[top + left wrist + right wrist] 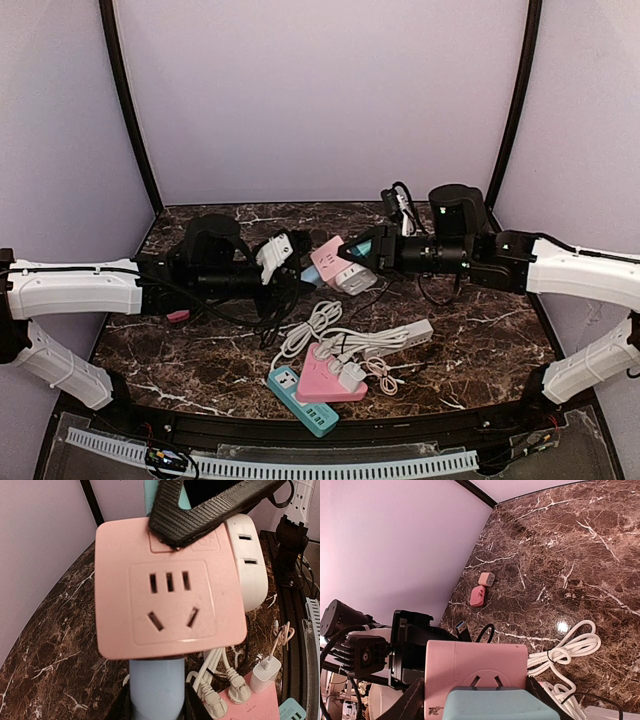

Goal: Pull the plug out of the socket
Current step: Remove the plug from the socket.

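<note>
Pink socket block (170,595): held above the table (55,650), pinched by the half-spread right hand (352,262), one finger laid across its face. Blue strip (157,690), behind the block: clamped in the left hand (296,272), whose fingers are pressed nearly together, with the block just beyond the fingertips. White adapter (247,565): set against the block's side.

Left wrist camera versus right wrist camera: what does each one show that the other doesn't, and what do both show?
Only the left wrist view shows the pink power strip with white plugs and a white charger on it. Only the right wrist view shows two small pinkish plugs lying loose on the table near the wall. Both show the pink socket cube with the light blue piece against it, over the dark marble table.
</note>
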`<control>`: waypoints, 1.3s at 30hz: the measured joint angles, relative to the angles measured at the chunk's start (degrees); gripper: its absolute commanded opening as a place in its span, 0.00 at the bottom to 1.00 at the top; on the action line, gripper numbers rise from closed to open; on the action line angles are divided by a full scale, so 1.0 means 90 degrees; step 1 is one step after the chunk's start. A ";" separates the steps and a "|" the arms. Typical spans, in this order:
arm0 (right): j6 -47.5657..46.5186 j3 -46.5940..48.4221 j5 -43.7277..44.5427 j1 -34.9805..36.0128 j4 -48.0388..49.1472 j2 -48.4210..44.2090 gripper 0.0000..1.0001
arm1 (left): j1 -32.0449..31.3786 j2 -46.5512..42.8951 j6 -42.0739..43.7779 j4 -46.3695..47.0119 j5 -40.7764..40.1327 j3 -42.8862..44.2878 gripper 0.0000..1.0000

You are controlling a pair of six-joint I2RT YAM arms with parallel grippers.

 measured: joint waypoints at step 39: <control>-0.0384 -0.0257 0.1603 -0.0384 -0.0709 -0.0238 0.00 | 0.0085 -0.0017 -0.0041 -0.0590 -0.0243 0.0049 0.01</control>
